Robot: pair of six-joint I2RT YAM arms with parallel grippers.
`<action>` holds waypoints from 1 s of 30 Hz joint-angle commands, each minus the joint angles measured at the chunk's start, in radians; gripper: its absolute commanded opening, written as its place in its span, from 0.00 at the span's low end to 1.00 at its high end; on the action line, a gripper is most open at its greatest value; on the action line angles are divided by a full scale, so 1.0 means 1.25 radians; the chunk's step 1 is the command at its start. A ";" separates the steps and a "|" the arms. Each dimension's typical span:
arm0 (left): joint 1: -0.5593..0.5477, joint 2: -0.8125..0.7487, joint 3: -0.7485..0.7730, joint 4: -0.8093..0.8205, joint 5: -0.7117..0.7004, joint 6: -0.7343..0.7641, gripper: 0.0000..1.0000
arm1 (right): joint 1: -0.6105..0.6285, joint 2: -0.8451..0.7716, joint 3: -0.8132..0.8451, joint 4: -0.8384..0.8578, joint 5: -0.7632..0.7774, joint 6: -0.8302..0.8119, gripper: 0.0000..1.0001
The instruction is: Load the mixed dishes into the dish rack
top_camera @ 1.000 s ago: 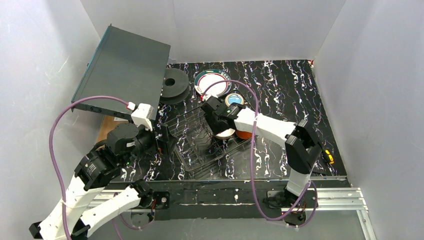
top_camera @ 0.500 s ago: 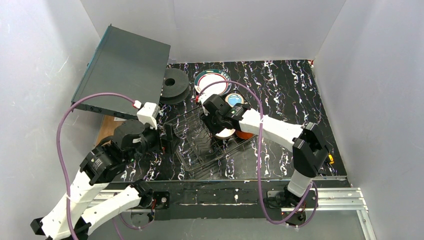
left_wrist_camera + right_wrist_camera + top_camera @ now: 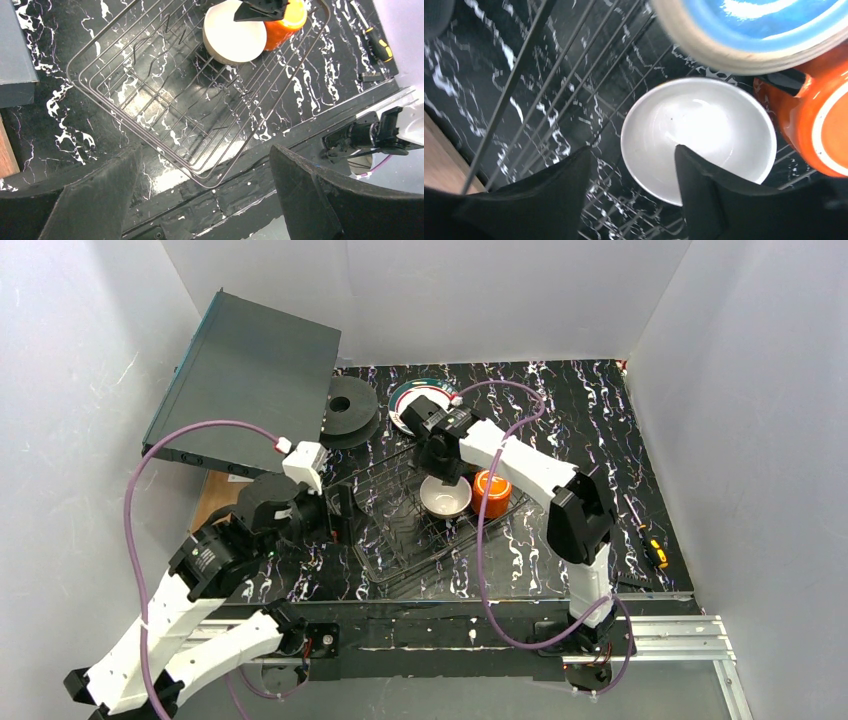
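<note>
While the right gripper [image 3: 633,149] hangs open and empty just above the cream bowl [image 3: 704,120], a low sideways move could clip its rim or knock the orange cup [image 3: 809,130] just beside it. The bowl sits mouth-up, glossy and plain, at the far end of the dish rack [image 3: 150,95]. The left gripper [image 3: 205,150] is open and empty, near the rack.

A robotics lab test cell: plain white panels [image 3: 480,300] wall in a black marbled table [image 3: 590,420] on three sides; along the table's near edge, an aluminium rail [image 3: 680,638] carries the cabled left arm [image 3: 165,615] and right arm [image 3: 520,465].
</note>
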 commanded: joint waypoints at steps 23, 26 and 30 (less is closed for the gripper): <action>0.005 -0.049 0.001 -0.023 0.005 0.008 0.99 | -0.049 0.130 0.056 0.001 0.020 0.270 0.47; 0.005 -0.048 0.004 -0.025 0.009 0.004 0.99 | -0.048 0.132 0.078 -0.025 0.014 0.242 0.51; 0.004 -0.048 -0.003 -0.016 0.011 -0.002 0.99 | -0.047 0.132 0.096 -0.064 0.016 0.209 0.60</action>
